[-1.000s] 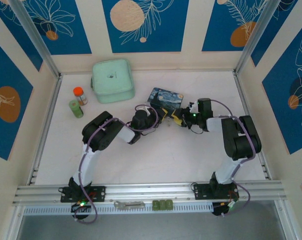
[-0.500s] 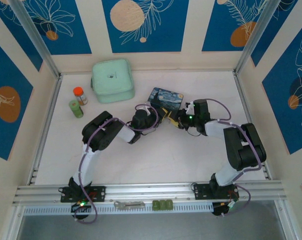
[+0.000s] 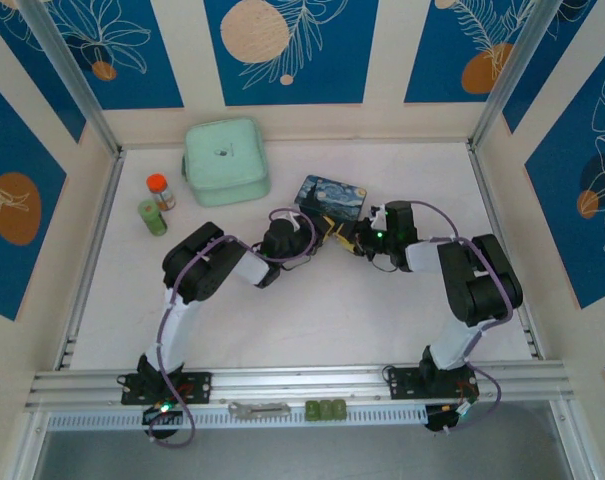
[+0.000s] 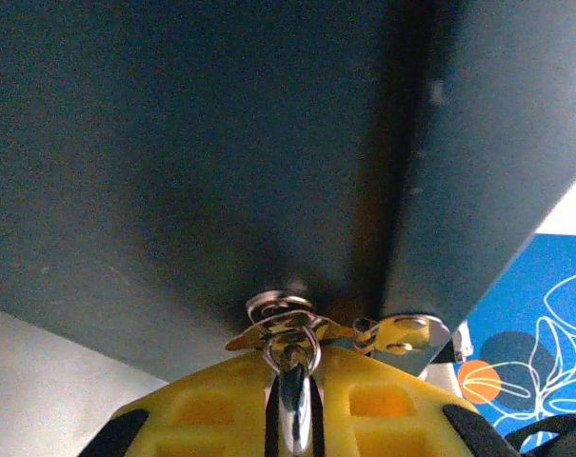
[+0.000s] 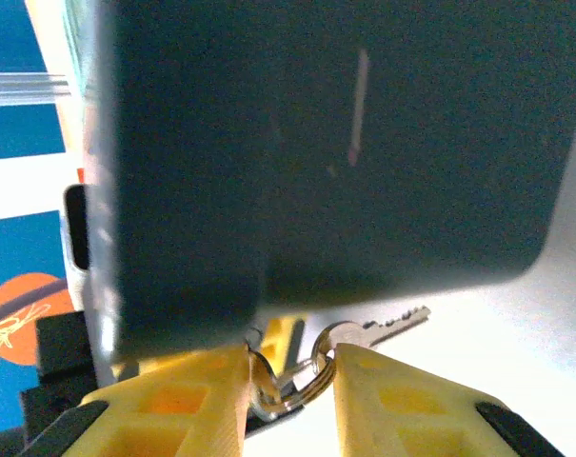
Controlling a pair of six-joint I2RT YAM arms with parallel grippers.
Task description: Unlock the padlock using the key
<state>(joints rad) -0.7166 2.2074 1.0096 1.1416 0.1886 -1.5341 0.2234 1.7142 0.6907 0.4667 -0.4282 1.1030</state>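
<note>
Left gripper (image 3: pixel 326 228) and right gripper (image 3: pixel 358 241) meet nose to nose in the top view, their yellow tips almost touching. They sit just in front of the near side of the tin box (image 3: pixel 332 195). What lies between the tips is too small to make out from up here.

From the left wrist, the left gripper (image 4: pixel 291 409) has its yellow fingers pressed together on a thin silvery piece with a loop at its top. I take this for the padlock (image 4: pixel 289 354). It hangs from the hasp (image 4: pixel 280 314) on the dark box wall, directly ahead of the fingertips. The lock looks pinned and steadied at the tip of this hand.

From the right wrist, the right gripper (image 5: pixel 289 381) has its fingers a little apart, with the key ring (image 5: pixel 268 392) in the gap. The ring touches or nearly touches both fingers, but I cannot tell whether they truly clamp it. The key (image 5: pixel 387 327) sticks out sideways past one finger, its blade pointing away from the gap. It lies low over the pale table (image 5: pixel 545 333), with the box wall close ahead.

The step in hand seems to be getting a usable hold on the key while the other hand holds the lock. The key is not yet in the lock. The next move likely calls for a firm pinch on the key's head rather than on the loose ring. The blade must then be swung round toward the padlock, lined up and pushed in before any twist. I cannot tell which way the keyhole faces.
</note>
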